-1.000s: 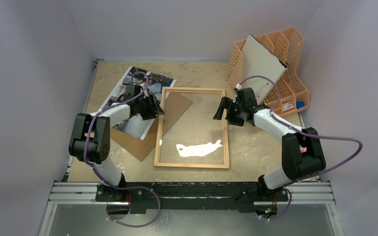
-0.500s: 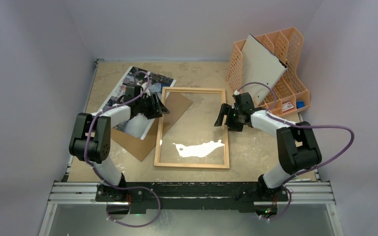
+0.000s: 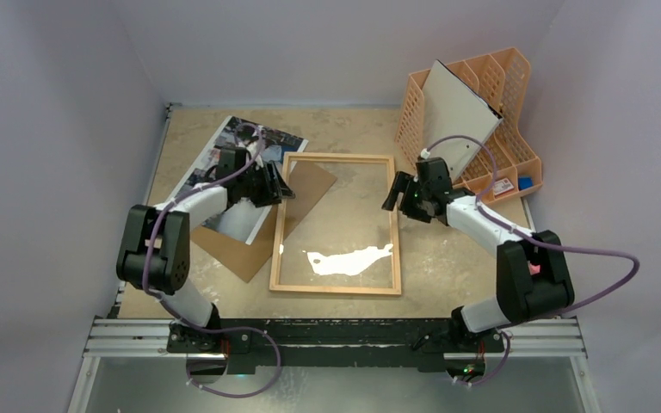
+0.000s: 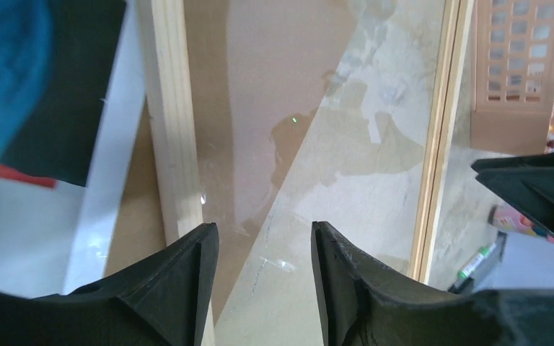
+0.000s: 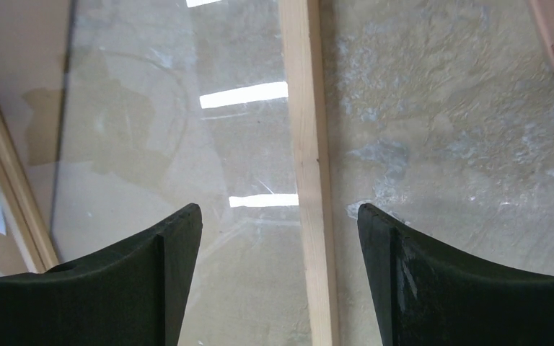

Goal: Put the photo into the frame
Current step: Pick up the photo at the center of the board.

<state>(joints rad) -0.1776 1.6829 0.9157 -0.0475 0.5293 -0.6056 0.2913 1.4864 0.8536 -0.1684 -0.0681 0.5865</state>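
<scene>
Where the frame [image 3: 336, 289] lies: flat on the mottled table [image 3: 353, 129], pane up, and I can see the table through the glass. One long rail passes under my left fingers and the other runs between my right ones.
Left gripper [image 4: 263, 241]: the fingers are apart with only glass showing in the gap. The photo-side fingertip [image 4: 187, 259] hangs over the frame's left rail and the other over the pane. I cannot tell whether either touches.
Right gripper [image 5: 278, 213]: the fingers are spread wide and straddle the right rail, which runs straight up the gap. One fingertip [image 5: 177, 238] is over glass and the other over bare table. Nothing is gripped.
Photo [image 3: 254, 138]: it lies print side up outside my left fingers, across the rail from their gap, not in the frame. My left wrist view shows the blue shirt and white border. A brown strip shows between its edge and the rail, but it narrows away to where the two meet.
Hardboard panel [image 3: 232, 249]: it sits under the photo. One corner reaches beneath the left rail and shows brown through the glass just beyond my left fingertips.
Orange lattice organizer [image 3: 503, 86]: it stands well beyond my right fingers, with a white-grey board [image 3: 456, 112] leaning tilted in it.
Glare [image 3: 349, 258]: a bright patch on the pane, nearer the arm bases than either pair of fingers.
</scene>
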